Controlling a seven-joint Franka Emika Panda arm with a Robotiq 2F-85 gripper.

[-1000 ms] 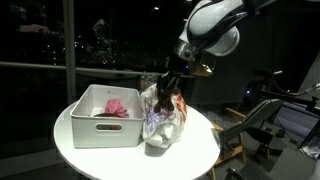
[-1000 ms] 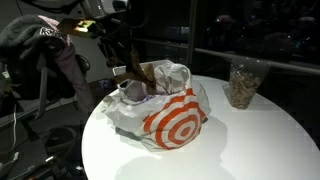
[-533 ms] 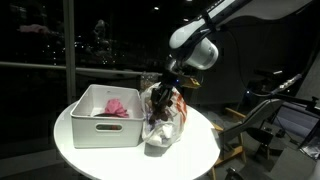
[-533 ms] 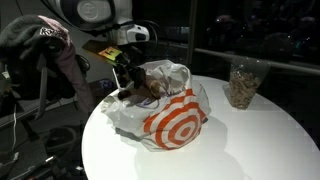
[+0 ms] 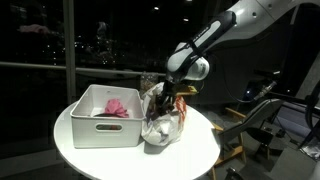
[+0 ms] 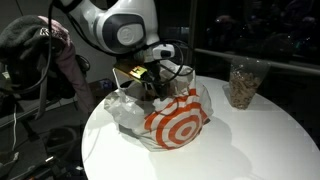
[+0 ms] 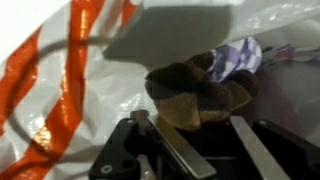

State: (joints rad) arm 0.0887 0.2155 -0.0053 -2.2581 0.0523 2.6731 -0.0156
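Slightly open fingers sit inside the crumpled white plastic bag with red rings on the round white worktop, tips against a brown soft lump (a grip is unclear).

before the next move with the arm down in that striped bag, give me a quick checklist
1. End effector shut: not quite, jaws slightly open, down in the bag mouth.
2. Grip on the brown soft thing: cannot tell; it sits right at the fingertips in the wrist view, but contact is hidden.
3. Bag resting on the table: ok, slumped beside the white bin.
4. Bag film clear of the fingers: not ok; it crowds in from the left and above, so a snag seems possible.
5. White bin out of the way: ok; the end effector is not over it.
6. Jar: ok, stands far across the table.
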